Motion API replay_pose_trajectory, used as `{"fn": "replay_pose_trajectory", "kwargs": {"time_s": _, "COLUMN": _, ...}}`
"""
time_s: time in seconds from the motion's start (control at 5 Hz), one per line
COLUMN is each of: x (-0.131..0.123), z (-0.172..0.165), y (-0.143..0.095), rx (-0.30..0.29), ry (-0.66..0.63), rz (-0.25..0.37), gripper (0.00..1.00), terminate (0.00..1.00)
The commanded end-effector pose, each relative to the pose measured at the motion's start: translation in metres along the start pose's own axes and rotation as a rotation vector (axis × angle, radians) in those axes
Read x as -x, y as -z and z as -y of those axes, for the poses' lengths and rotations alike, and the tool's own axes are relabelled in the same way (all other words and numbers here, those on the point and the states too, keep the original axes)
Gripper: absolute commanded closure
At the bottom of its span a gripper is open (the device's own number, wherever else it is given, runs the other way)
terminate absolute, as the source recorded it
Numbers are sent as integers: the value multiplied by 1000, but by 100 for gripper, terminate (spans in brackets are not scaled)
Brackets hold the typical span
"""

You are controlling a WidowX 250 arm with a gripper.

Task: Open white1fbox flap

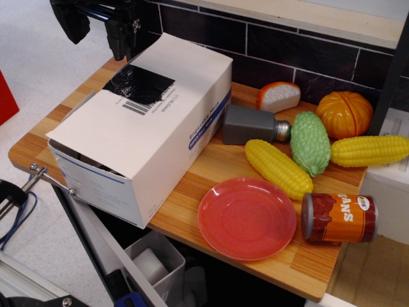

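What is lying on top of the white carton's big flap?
On the flap of the white carton lie a glossy black tape patch and a barcode label. The gripper is above its far edge. The carton's inside is mostly hidden under the flap.

The gripper in the upper left of the frame is matte black. Its two blocky fingers hang from a dark frame with thin rods and small pale screws.
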State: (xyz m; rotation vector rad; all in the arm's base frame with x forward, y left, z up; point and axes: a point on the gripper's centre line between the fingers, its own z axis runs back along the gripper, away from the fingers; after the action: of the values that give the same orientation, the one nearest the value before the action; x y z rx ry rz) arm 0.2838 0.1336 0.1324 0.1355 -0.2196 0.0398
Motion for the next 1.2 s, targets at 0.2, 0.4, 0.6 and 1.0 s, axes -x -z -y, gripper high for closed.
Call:
{"fn": "replay_pose_trajectory", "kwargs": {"time_s": 0.2, "x": -2, "z": 3, "y": 5, "rx": 103, "ry": 11, "rz": -14, "gripper": 0, "terminate": 0}}
{"fn": "replay_pose_trajectory", "kwargs": {"time_s": 0.4, "x": -2, "z": 6, "y": 14, "rx": 173, "ry": 6, "rz": 8, "gripper": 0, "terminate": 0}}
{"fn": "replay_pose_trajectory", "kwargs": {"time_s": 0.6, "x": -1, "z": 10, "y": 18, "rx": 221, "ry": 9, "rz": 21, "gripper": 0, "terminate": 0}}
{"fn": "replay_pose_trajectory", "kwargs": {"time_s": 1.0, "x": -7, "z": 17, "y": 32, "rx": 341, "ry": 2, "rz": 6, "gripper": 0, "terminate": 0}}
